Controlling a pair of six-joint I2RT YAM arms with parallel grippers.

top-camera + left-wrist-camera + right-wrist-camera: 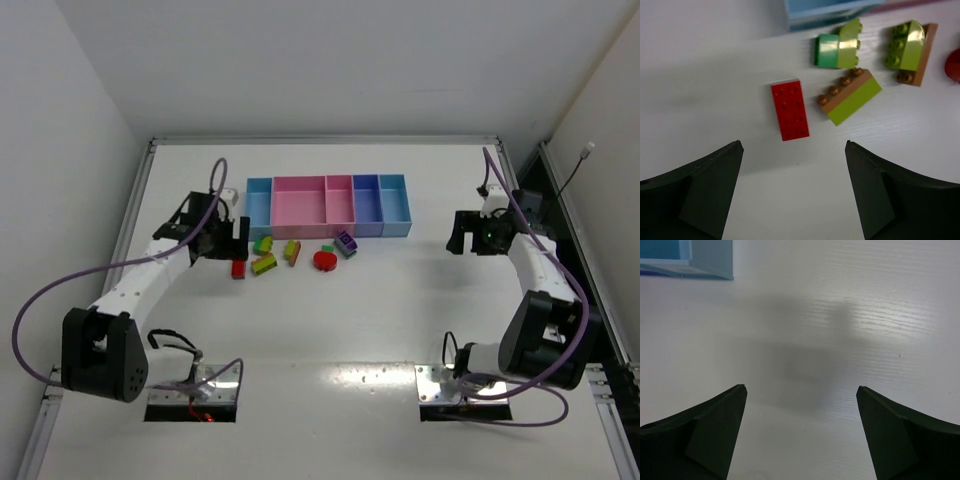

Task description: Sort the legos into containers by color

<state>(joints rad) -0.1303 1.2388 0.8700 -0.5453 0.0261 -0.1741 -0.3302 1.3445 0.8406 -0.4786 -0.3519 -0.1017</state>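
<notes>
Several legos lie in front of the trays: a red brick (238, 268) (790, 110), a yellow-green and orange brick (264, 263) (850, 96), a green and yellow-green piece (263, 244) (837, 50), a yellow-green piece on an orange plate (292, 251) (910, 50), a red rounded piece (325, 260) and a purple piece (346, 243). My left gripper (233, 245) (792, 146) is open and empty, just short of the red brick. My right gripper (458, 242) (801, 388) is open and empty over bare table, right of the blue tray (395, 205) (690, 260).
The row of trays runs from light blue (259, 205) (830, 10) through wide pink (300, 205), narrow pink (340, 200) and periwinkle (368, 205) to blue. All look empty. White walls stand at the table's left, back and right edges.
</notes>
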